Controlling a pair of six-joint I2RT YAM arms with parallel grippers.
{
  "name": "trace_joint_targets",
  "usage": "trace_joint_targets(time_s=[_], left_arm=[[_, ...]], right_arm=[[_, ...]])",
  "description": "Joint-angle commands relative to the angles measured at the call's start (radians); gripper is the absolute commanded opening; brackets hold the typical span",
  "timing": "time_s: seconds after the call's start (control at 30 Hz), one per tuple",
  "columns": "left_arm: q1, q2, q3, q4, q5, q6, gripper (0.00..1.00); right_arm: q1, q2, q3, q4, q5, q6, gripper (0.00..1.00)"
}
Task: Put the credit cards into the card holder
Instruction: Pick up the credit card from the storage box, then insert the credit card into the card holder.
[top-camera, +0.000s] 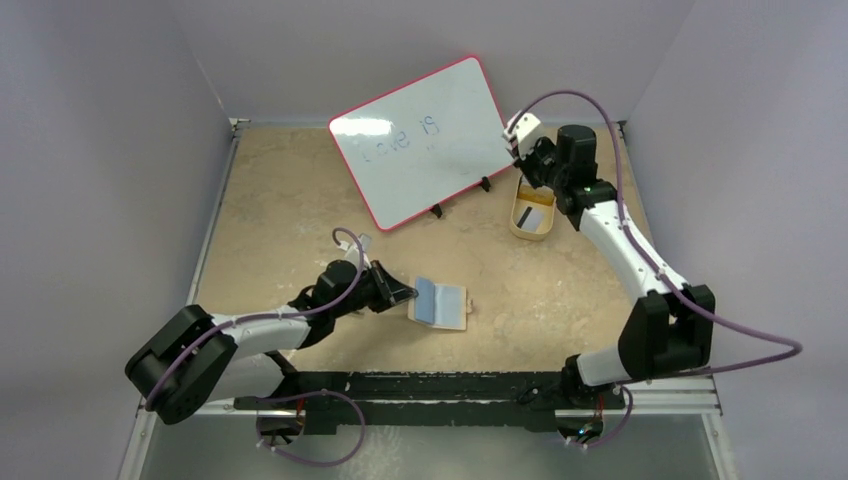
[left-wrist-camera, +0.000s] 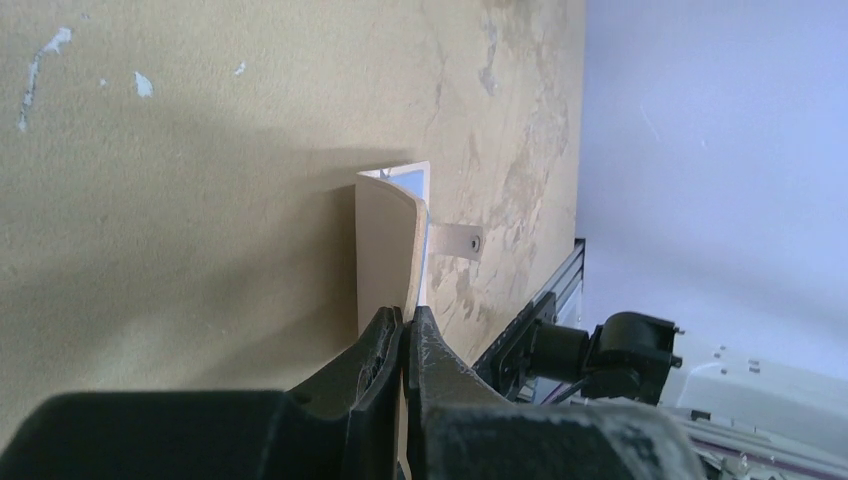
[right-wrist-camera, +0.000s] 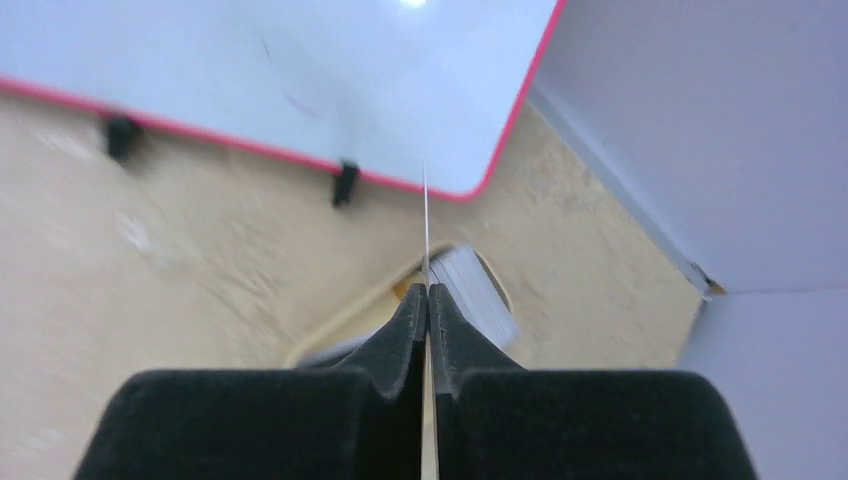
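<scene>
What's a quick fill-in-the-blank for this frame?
1. The left gripper has its jaws shut on the edge of the ____.
2. The right gripper has its jaws pinching a thin ____ above the tray.
3. Behind the tray stands a red-framed ____.
Missing words: card holder; credit card; whiteboard.

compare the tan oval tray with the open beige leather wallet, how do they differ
The tan oval tray sits far right by the red-framed whiteboard, ungripped; the beige leather wallet lies near the middle, its edge pinched by the left gripper. The tray is oval with a light tan inside; the wallet is rectangular, spread open, showing a pale blue card. Both are tan and hold cards.
</scene>
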Motion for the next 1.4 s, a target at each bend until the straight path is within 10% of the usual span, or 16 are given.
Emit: trace_joint_targets(time_s=[0.0, 0.43, 0.77, 1.0, 1.37], left_arm=[[-0.005, 0.018, 0.039, 0.115, -0.08, -0.055, 0.0], [-0.004, 0.033, 0.054, -0.067, -0.182, 0.03, 0.19], [-0.005, -0.024, 0.077, -0.236, -0.245, 0.11, 0.24], [-0.003, 0.002, 0.067, -0.229, -0.228, 0.11, 0.0], [-0.006, 0.042, 0.077, -0.261, -0.267, 0.135, 0.0]], right_arm=[[0.026, -0.086, 0.059, 0.115, -0.126, 0.504, 0.0], [0.192, -0.157, -0.279, 0.308, -0.23, 1.322, 0.0], [0.388, -0.185, -0.59, 0.493, -0.245, 1.506, 0.0], [0.397, -0.159, -0.653, 0.549, -0.245, 1.522, 0.0], [0.397, -0.058, -0.668, 0.593, -0.236, 1.512, 0.0]])
